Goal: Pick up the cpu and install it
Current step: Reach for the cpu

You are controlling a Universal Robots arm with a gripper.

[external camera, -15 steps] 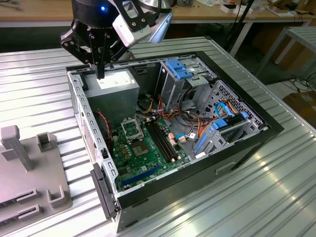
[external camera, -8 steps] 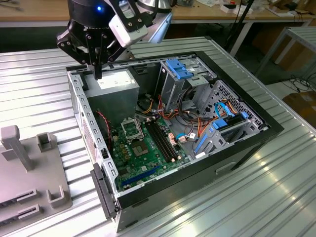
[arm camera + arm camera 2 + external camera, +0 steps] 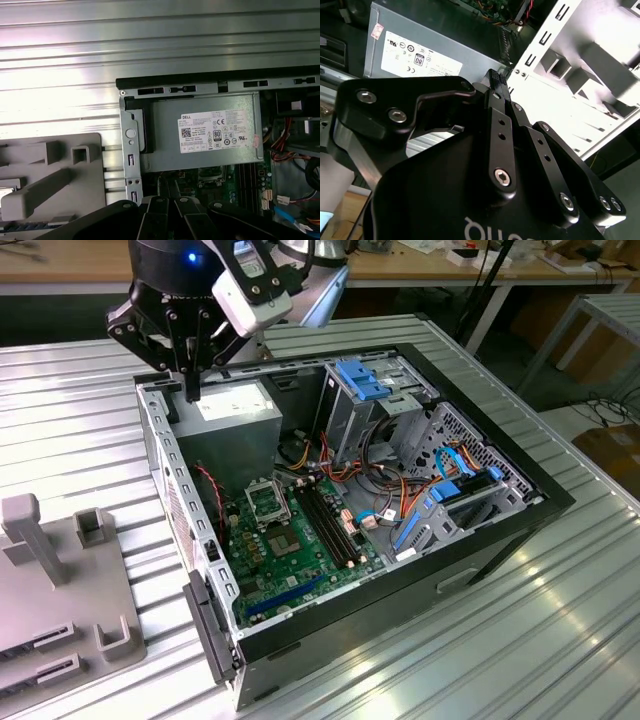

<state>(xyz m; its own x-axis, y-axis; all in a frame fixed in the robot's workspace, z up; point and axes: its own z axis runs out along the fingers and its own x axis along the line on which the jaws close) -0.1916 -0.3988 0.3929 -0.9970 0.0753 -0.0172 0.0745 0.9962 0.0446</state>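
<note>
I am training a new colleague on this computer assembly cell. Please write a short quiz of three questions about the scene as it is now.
1. True or false: the gripper hangs over the end of the open computer case where the silver power supply sits.
2. Choose one: the silver-framed socket sits on A) a wooden board, B) the green motherboard, C) the power supply.
3. Fill in the blank: the gripper is ___ (open or shut).

Key: 1 true; 2 B; 3 shut.
</note>
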